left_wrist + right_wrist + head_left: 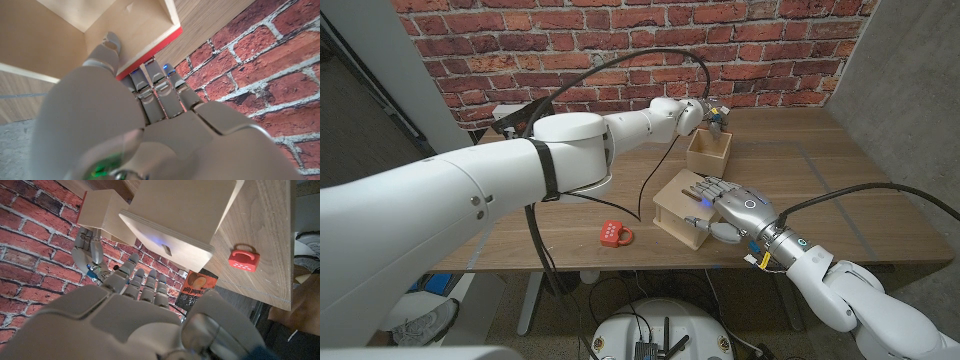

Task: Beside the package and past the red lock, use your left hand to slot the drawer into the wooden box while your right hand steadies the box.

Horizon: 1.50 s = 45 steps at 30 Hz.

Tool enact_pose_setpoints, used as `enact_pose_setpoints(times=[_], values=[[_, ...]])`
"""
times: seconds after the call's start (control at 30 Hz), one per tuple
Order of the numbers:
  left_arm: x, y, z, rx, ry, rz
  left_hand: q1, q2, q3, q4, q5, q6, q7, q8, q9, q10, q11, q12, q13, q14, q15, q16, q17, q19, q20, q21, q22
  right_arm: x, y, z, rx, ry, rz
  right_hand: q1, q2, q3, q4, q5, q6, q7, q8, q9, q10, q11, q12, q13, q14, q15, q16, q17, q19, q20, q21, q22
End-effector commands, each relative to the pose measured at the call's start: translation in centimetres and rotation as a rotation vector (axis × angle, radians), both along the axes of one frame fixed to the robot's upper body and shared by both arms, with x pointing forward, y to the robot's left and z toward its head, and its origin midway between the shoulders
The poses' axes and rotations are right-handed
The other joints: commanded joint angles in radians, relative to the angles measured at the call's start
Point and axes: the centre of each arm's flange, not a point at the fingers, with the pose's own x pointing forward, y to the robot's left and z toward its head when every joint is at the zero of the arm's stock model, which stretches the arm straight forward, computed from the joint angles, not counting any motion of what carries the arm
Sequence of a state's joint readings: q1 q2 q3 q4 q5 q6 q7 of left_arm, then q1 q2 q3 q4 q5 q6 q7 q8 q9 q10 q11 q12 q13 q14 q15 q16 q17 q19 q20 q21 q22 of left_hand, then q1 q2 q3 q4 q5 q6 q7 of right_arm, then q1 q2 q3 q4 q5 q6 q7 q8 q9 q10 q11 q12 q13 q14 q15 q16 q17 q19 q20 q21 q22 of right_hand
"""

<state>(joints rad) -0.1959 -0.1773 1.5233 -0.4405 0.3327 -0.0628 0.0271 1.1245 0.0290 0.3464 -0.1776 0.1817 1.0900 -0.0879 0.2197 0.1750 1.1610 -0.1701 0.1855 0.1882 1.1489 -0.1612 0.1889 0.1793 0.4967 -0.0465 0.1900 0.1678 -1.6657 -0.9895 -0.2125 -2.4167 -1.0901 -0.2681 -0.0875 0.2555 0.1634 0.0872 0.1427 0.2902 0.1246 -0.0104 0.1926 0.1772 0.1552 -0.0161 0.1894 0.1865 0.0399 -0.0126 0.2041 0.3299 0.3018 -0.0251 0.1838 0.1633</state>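
The drawer (pixel 708 152), an open-topped pale wood tray with a red edge (pixel 150 50), stands on the table beyond the wooden box (pixel 678 205). My left hand (pixel 692 115) grips its far wall, thumb (pixel 106 47) inside and fingers outside. The box lies nearer, its open side hidden from the head view. My right hand (pixel 735 207) rests open on the box, fingers spread over its top and thumb down its side. In the right wrist view the box (pixel 185 220), drawer (pixel 102 212) and left hand (pixel 90 252) show beyond my right hand (pixel 140 300).
The red lock (pixel 615 234) lies on the table left of the box, near the front edge, and also shows as the lock (pixel 244 258). An orange and black package (pixel 197 291) lies farther back. A brick wall (pixel 720 50) stands behind the table. A black cable (pixel 650 180) loops over the table.
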Motion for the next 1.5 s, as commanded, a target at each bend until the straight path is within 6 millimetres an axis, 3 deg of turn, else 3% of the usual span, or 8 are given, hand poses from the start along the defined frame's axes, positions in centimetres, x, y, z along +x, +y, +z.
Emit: enact_pose_setpoints(times=[0.03, 0.93, 1.5], values=[[-0.8, -0.6, -0.6, 0.042, 0.005, -0.096, 0.057, 0.070, 0.002, 0.008, 0.003, 0.018, 0.003, 0.004, 0.020, 0.034, -0.031, 0.006, 0.002, 0.065, -0.084, 0.007, 0.004, -0.005, -0.157, -0.004, 0.002, -0.1, 0.1, -0.1, 0.001, -0.007, -0.010, -0.010, 0.004, 0.007, 0.001, -0.001, 0.012, -0.001, 0.006, 0.003, 0.010, 0.000, 0.008, 0.003, 0.008, -0.003, 0.004, 0.000, 0.003, 0.008, 0.003, 0.003], [-2.3, -0.8, -1.1, 0.128, 0.001, -0.256, 0.056, 0.071, 0.000, 0.008, 0.004, 0.019, 0.003, 0.005, 0.020, 0.036, -0.031, 0.007, 0.003, 0.066, -0.084, 0.009, 0.005, -0.007, -0.157, -0.004, 0.001, -0.5, 1.4, -0.4, -0.052, -0.030, -0.021, -0.010, 0.004, 0.007, 0.001, -0.001, 0.012, -0.001, 0.006, 0.003, 0.010, 0.000, 0.008, 0.003, 0.008, -0.003, 0.004, 0.000, 0.003, 0.008, 0.003, 0.003], [-2.6, -1.6, -1.1, 0.199, -0.015, -0.238, 0.057, 0.071, -0.001, 0.008, 0.005, 0.023, 0.001, 0.007, 0.020, 0.040, -0.031, 0.008, 0.003, 0.069, -0.084, 0.011, 0.006, -0.008, -0.156, -0.004, 0.001, -0.3, 1.7, -0.6, -0.068, -0.048, -0.011, -0.010, 0.004, 0.007, 0.001, -0.001, 0.012, -0.001, 0.006, 0.003, 0.010, 0.000, 0.008, 0.003, 0.008, -0.003, 0.004, 0.000, 0.003, 0.008, 0.003, 0.003]])
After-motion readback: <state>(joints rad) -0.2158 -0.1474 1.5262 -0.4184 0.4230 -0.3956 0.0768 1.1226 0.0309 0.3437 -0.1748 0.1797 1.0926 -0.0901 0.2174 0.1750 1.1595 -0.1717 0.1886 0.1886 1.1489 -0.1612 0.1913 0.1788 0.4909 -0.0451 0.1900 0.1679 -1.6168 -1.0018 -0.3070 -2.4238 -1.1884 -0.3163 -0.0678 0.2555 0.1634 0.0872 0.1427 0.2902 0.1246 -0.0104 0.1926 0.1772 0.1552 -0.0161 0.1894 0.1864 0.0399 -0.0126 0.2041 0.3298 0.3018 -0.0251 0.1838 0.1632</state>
